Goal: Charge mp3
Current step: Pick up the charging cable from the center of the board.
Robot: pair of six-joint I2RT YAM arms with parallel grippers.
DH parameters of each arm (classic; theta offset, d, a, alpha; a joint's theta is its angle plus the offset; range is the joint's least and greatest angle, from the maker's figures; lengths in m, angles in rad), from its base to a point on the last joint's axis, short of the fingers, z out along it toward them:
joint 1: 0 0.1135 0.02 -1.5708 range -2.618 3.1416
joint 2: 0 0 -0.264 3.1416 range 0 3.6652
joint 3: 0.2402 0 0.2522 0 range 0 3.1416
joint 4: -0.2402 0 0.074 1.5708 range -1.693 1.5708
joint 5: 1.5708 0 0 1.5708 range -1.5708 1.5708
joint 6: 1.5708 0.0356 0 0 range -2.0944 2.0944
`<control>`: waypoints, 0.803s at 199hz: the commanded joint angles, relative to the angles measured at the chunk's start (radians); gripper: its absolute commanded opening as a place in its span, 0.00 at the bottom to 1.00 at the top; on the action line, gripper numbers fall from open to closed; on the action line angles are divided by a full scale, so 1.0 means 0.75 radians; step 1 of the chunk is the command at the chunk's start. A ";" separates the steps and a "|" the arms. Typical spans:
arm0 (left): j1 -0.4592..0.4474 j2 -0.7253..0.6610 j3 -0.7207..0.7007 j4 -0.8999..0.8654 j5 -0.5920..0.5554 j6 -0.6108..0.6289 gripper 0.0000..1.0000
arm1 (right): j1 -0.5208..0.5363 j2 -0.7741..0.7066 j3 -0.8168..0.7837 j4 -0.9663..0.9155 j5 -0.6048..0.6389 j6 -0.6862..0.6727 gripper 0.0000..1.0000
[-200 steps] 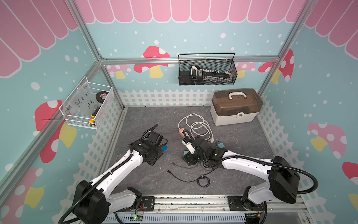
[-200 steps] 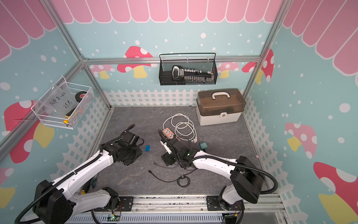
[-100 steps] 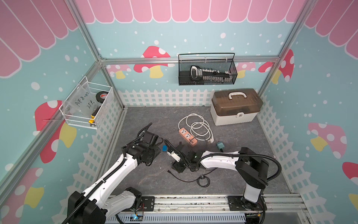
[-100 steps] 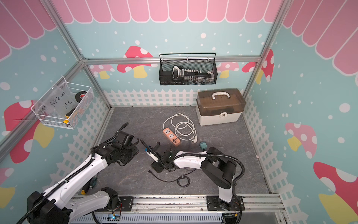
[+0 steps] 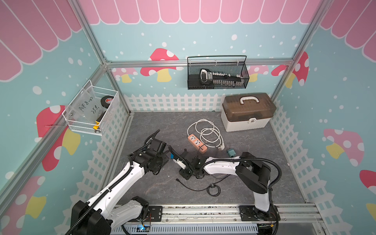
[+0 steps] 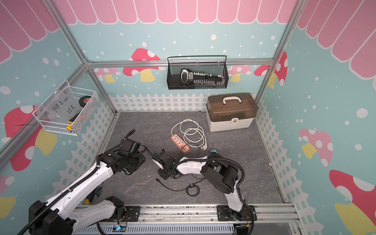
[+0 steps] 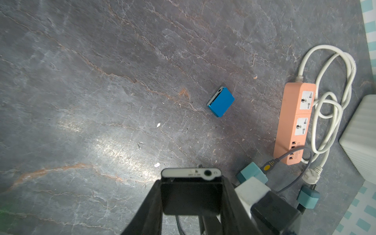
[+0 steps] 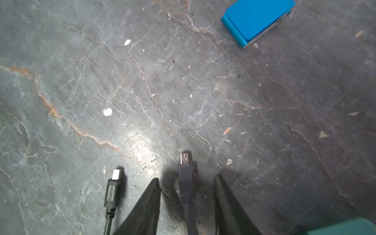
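1. Left claw (image 7: 191, 183): closed narrow on a small black slab-shaped player with a silver end cap (image 7: 191, 198). The cap and its round jack hole jut past the fingertips. Only the left wrist view shows this; in both top views the arm hides it.
2. Right claw (image 8: 186, 178): jaws apart, low over the grey stone-patterned mat (image 8: 183, 91). They straddle a grey moulded cable plug (image 8: 185, 189) with a gap on each side, so nothing is gripped. Only the right wrist view shows this.
3. Thin black cable plug (image 8: 114, 187): on the mat just outside one jaw of the right claw, parallel to the grey one.
4. Blue square metal player (image 7: 221, 101): flat on the mat, ahead of both claws' fingertips and clear of each. In a top view it is a blue speck (image 5: 172, 156).
5. Salmon-pink plastic power strip (image 7: 293, 122): ahead of the left claw and off to one side. A grey lead with a yellow tag (image 7: 268, 165) crosses over its USB end. The top views add its coiled white cord (image 5: 205, 132).
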 commanded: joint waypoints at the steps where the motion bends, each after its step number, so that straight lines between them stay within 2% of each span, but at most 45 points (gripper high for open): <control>1: 0.010 -0.023 -0.014 0.008 -0.007 0.001 0.00 | 0.005 0.033 0.016 -0.063 0.038 -0.010 0.39; 35: 0.010 -0.026 -0.016 0.010 -0.008 0.002 0.00 | 0.004 0.065 0.045 -0.110 0.050 -0.007 0.30; 104: 0.012 -0.025 -0.023 0.015 -0.003 0.001 0.00 | 0.006 0.071 0.060 -0.175 0.099 -0.014 0.21; 160: 0.012 -0.040 -0.069 0.075 0.032 -0.009 0.00 | 0.010 0.059 0.073 -0.198 0.147 -0.021 0.09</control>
